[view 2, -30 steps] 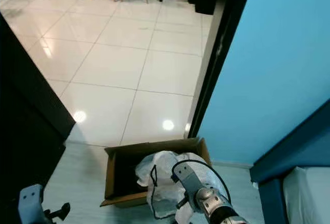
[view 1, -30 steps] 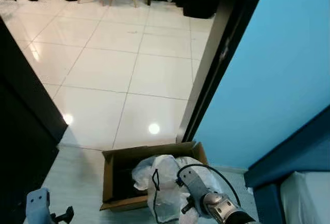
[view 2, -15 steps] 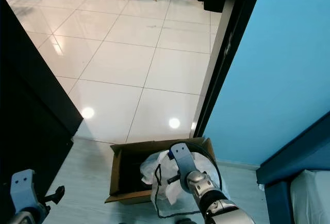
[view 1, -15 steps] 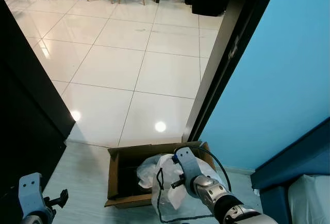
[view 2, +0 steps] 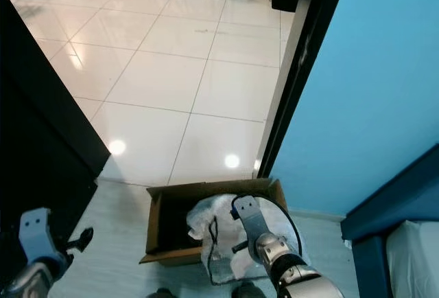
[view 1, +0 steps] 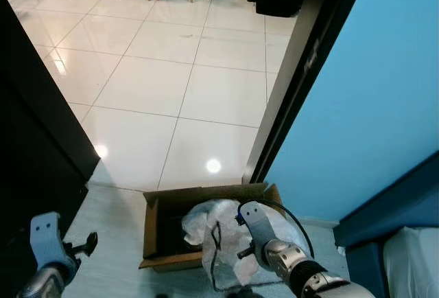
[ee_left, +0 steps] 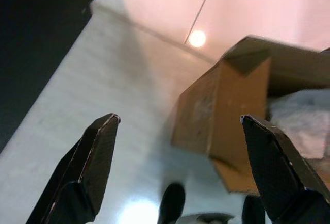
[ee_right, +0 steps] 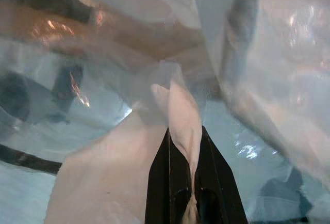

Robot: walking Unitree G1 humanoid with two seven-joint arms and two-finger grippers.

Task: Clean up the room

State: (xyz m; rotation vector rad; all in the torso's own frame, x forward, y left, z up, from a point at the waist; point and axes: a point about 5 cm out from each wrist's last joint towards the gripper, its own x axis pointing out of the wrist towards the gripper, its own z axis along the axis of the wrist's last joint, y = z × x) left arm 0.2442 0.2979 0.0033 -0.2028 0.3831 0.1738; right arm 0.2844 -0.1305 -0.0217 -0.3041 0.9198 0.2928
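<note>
A single cardboard box [view 1: 161, 233] is seen lying open on the pale floor [view 1: 110, 243] just inside the doorway, beside the dark door frame [view 1: 288, 99] and the blue wall [view 1: 370, 92]. One clear plastic bag [view 1: 219, 239] is draped over the box's near right corner, partly inside it and partly spilling out toward the robot, with a thin black cord [view 1: 214, 260] looped down its front.

A fold of the bag is pinched by the right gripper [ee_right: 185, 172], whose two fingers are pressed together on the film in the right wrist view. The left gripper [ee_left: 178, 170] is held low to the left of the box, its fingers spread wide and nothing between them.

The chief risk is judged to lie in the grip itself: only a thin twist of slippery film is caught, so it could be pulled free, and the bag would then slump back over the box rim or onto the floor. The film could also be snagged on the box's raised flap, in which case the light box might be dragged or tipped. The black cord may be tangled with the bag, though this cannot be told for certain through the crumpled plastic.

Counted: one box, one bag, one cord, two grippers.
</note>
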